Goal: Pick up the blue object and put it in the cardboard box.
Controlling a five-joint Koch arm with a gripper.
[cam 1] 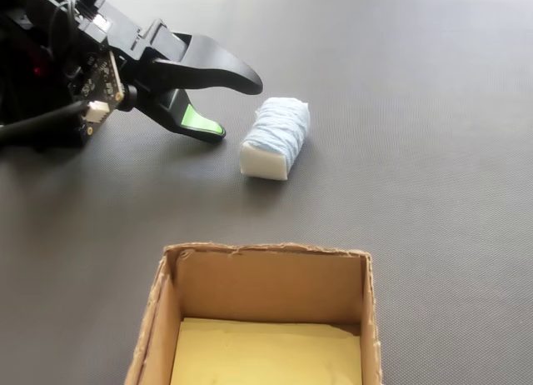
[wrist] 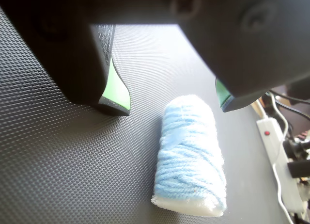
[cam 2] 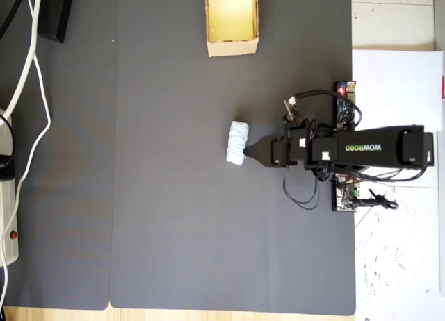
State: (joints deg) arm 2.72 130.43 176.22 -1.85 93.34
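in the fixed view the cardboard box [cam 1: 158, 318] is cut off at the 6 o'clock edge, its near wall unseen. in the wrist view the end effector [wrist: 172, 104] runs blurred past 12 o'clock.

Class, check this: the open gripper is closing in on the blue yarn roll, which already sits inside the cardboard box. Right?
Not quite. The blue yarn roll lies on the dark mat, outside the cardboard box, as the fixed view shows. The gripper is indeed open beside it.

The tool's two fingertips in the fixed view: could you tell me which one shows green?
The lower fingertip, nearest the mat; the upper one looks all black.
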